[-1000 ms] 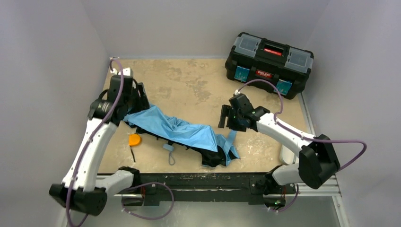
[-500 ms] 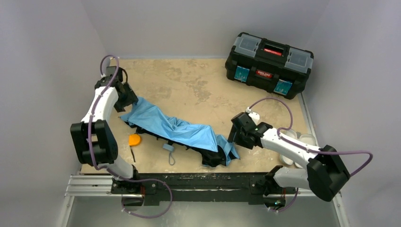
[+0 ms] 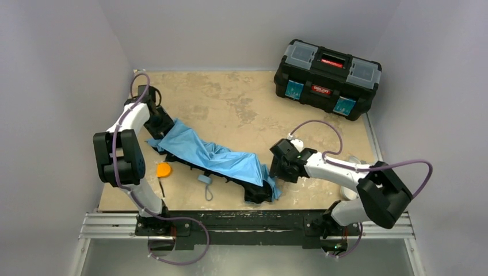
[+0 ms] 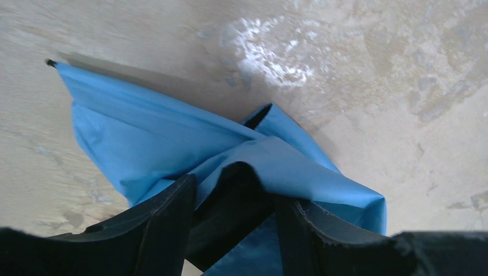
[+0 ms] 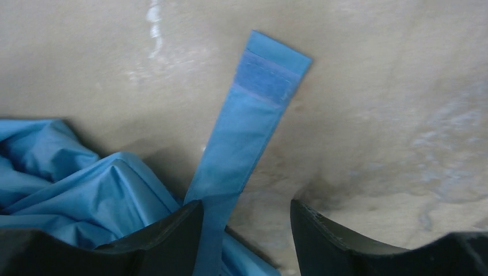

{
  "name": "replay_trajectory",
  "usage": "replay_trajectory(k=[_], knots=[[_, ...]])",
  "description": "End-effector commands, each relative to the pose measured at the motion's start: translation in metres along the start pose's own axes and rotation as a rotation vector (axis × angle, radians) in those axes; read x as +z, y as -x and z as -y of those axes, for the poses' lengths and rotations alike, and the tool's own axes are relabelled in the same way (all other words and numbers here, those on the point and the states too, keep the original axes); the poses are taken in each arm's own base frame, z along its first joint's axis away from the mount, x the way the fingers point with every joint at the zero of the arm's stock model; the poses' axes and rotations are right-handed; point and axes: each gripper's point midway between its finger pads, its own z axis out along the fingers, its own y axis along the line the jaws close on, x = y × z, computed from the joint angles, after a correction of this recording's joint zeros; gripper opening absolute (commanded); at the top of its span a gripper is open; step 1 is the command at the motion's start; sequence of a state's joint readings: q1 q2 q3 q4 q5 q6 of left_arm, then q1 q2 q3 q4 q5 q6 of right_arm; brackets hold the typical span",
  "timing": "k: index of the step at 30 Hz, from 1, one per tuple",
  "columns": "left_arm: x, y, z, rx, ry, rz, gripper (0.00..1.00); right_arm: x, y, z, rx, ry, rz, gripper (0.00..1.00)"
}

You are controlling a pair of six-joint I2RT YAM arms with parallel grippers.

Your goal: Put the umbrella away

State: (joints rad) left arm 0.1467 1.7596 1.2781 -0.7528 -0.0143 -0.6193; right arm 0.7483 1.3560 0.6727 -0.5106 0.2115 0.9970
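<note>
Left gripper point(image 4: 236, 192): at the canopy's far-left corner, jaws part-spread astride a fold; whether they bite cannot be told.
Orange tape measure point(image 3: 164, 170): just beside the canopy, clear of the work.
Umbrella point(image 3: 218, 156): loose and crumpled mid-table point(image 3: 230, 103), unrolled.
Right gripper point(image 5: 247, 210): jaws spread, empty, closure strap point(image 5: 253, 121) against one finger.
Handling advice: take fabric only, avoid ribs; gather both ends evenly, keeping the strap free.
Toolbox point(image 3: 327, 77): far right, lid shut, contents unseen.

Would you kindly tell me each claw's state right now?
Left claw: astride the umbrella canopy; grip cannot be told.
Right claw: open, holding nothing.
</note>
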Motion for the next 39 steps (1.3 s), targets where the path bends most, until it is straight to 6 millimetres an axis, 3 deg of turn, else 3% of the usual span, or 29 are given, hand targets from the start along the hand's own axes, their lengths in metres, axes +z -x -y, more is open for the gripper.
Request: replay_trajectory(k=[1,10,17,22,25,29,35,39], knots=[[-0.003,-0.025,0.027,0.011,-0.066,-0.041,0.51,0.002,-0.013,-0.048,-0.004,0.122,-0.068,0.57],[0.001,-0.096,0.052,0.007,-0.128,-0.133,0.46,-0.002,-0.014,-0.109,0.026,0.266,-0.121,0.57],[-0.008,-0.153,0.066,-0.044,-0.192,-0.189,0.46,-0.012,0.003,-0.160,0.070,0.369,-0.121,0.56],[-0.018,-0.184,0.085,-0.023,-0.240,-0.201,0.45,-0.013,0.016,-0.183,0.080,0.384,-0.112,0.56],[-0.027,-0.194,0.104,-0.030,-0.317,-0.196,0.44,-0.009,0.019,-0.188,0.090,0.376,-0.106,0.56],[-0.041,-0.204,0.144,0.034,-0.451,-0.165,0.43,-0.002,0.025,-0.187,0.105,0.339,-0.105,0.56],[-0.052,-0.224,0.196,0.198,-0.537,-0.164,0.42,0.009,0.054,-0.172,0.150,0.291,-0.024,0.55],[-0.059,-0.227,0.211,0.303,-0.563,-0.146,0.43,0.013,0.065,-0.156,0.154,0.258,-0.001,0.55]])
